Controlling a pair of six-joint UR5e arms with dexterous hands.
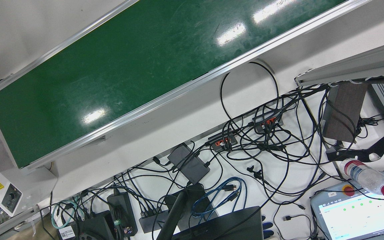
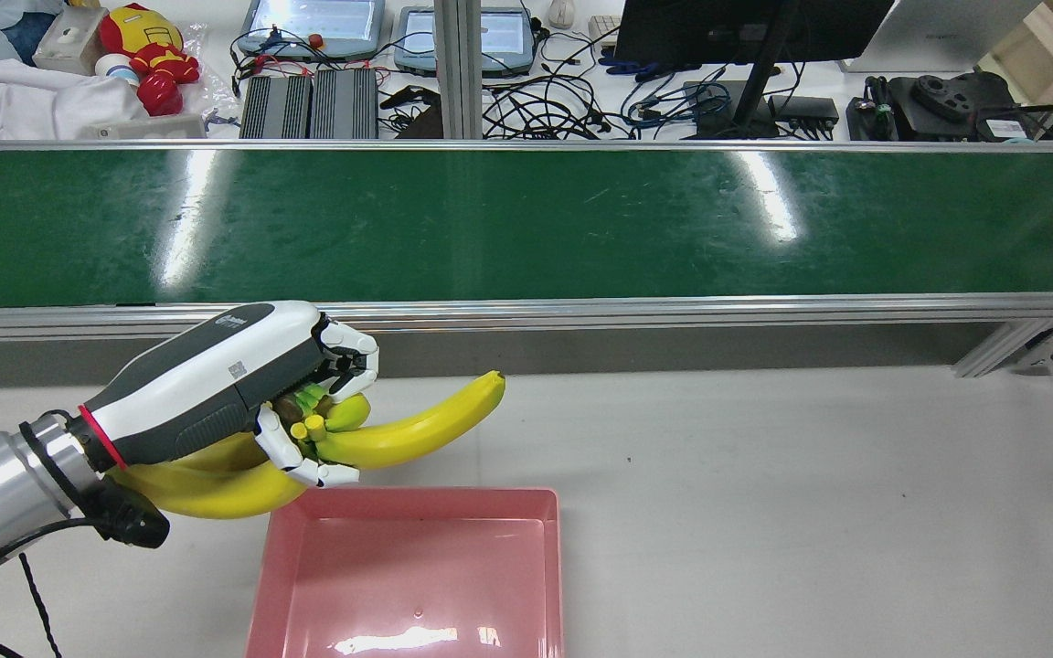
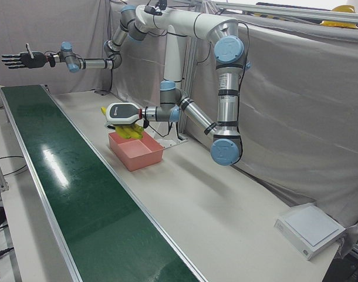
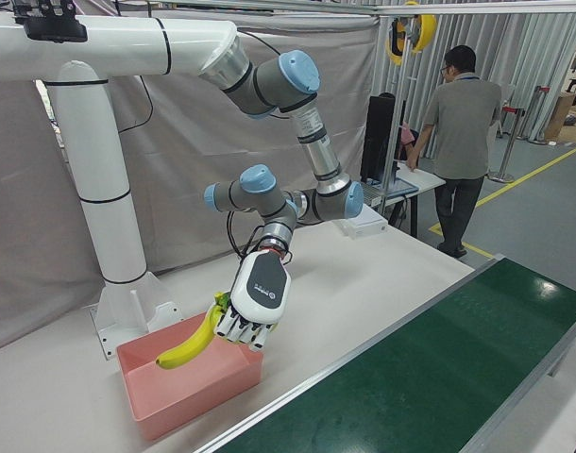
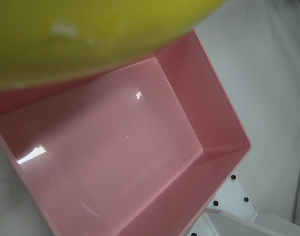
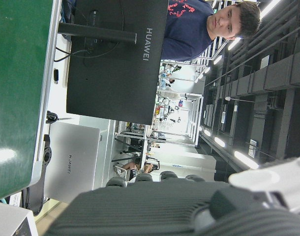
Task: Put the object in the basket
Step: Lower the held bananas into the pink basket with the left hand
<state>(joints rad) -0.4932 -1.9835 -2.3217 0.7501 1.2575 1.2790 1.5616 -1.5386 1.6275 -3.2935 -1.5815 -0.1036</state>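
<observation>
Lower left of rear view: left hand [image 2: 243, 388] clenched on banana bunch [image 2: 398, 429] at stem end, fingers [image 2: 307, 466] wrapped under w/ tips sticking out right, held just above pink basket [image 2: 554, 567] far-left corner; right hand [image 3: 17, 60] splayed, holding nothing, upper left of left-front view.

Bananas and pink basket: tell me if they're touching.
Apart. In the right-front view the bananas, held by the left hand, hang above the basket, its rear wall visible beneath them.
</observation>
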